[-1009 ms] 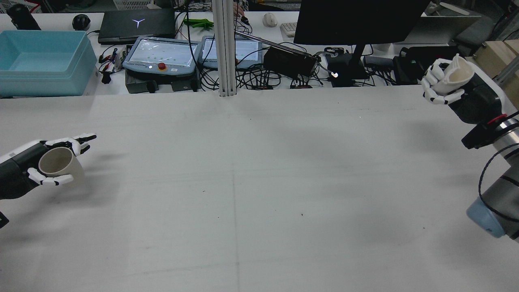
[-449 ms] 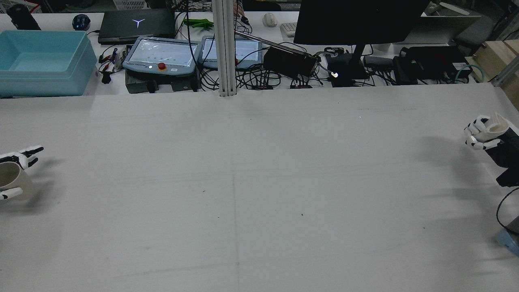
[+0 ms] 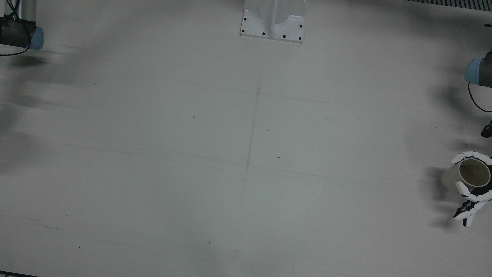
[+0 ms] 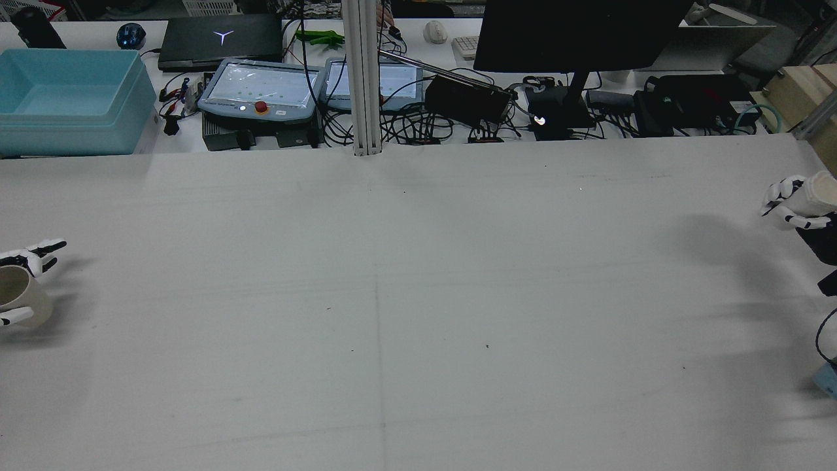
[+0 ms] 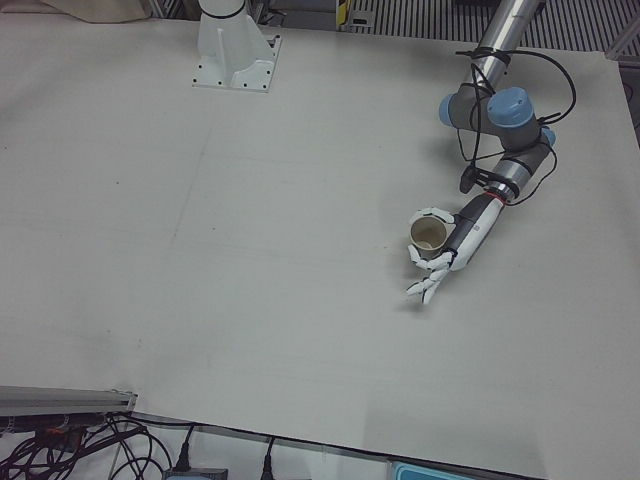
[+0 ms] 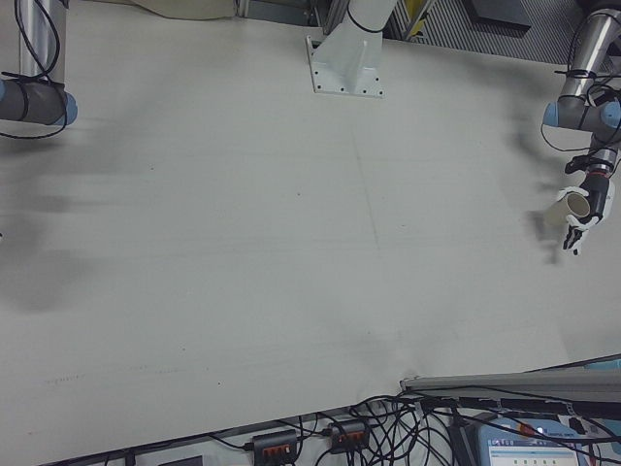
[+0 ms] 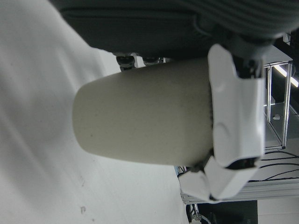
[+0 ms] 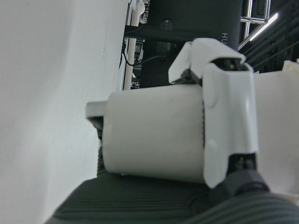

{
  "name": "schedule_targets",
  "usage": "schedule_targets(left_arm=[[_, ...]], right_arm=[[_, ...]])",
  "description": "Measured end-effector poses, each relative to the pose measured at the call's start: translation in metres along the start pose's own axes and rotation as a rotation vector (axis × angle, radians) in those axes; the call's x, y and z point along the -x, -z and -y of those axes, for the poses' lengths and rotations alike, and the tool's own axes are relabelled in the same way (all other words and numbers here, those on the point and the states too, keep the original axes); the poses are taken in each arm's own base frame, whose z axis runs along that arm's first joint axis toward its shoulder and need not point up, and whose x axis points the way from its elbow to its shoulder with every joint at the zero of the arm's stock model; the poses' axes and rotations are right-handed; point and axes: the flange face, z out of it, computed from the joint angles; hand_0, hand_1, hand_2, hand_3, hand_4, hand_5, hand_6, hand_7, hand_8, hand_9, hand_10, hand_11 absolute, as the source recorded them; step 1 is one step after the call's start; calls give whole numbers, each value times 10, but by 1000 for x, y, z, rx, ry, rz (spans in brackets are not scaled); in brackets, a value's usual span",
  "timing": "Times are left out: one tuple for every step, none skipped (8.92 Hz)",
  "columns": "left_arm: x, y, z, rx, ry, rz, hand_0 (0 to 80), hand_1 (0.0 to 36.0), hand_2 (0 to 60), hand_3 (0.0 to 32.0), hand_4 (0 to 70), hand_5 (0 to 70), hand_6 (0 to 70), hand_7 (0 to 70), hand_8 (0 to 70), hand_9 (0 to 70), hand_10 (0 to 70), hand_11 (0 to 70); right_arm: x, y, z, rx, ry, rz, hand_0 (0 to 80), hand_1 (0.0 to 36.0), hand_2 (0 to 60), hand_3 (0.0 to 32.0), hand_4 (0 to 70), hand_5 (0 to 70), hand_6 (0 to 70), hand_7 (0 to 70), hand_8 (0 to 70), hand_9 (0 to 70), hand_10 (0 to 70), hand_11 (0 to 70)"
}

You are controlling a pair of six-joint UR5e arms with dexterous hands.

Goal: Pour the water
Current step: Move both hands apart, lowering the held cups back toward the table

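Note:
My left hand (image 4: pixel 14 288) is shut on a beige cup (image 4: pixel 16 301) at the left edge of the rear view. The cup's mouth faces up and it sits low over the table (image 4: pixel 418 294). The same hand (image 3: pixel 472 192) and cup (image 3: pixel 471 173) show at the right edge of the front view, and the hand (image 5: pixel 445 255) and cup (image 5: pixel 430 235) also appear in the left-front view. The left hand view is filled by the cup's side (image 7: pixel 145 119) under white fingers (image 7: pixel 233 116). My right hand (image 4: pixel 794 203) is shut on a white cup (image 4: pixel 822 188) at the far right edge, and its fingers (image 8: pixel 229 126) wrap that cup (image 8: pixel 154 140).
Behind the table's far edge lie two teach pendants (image 4: pixel 261 88), cables, a monitor stand (image 4: pixel 562 104) and a light blue bin (image 4: pixel 72 98). A metal post (image 4: pixel 363 78) rises at the back centre. The right arm's elbow (image 3: pixel 19 34) shows at the front view's top left.
Both hands have swung outward to the table's sides, each still holding its cup. The right hand also came down from near the back edge, then rose slightly.

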Motion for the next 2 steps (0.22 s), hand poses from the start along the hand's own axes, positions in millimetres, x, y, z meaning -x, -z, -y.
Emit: schedule_targets(left_arm=[[1,3,5,5,-25,-2,546,187,90,0,303,469,27,91,0,4,0,9],[3,5,10,8,-45,-2,536,178,35,0,170,241,12,60,0,0,0,0]], right_arm=[[4,-4,-4,12,-4,9,500,158,76,0,194,192,93,61,8,17,2,18],[7,-7,-9,23,-8,17,500,160,86,0,198,195,95,67,9,18,1,17]])
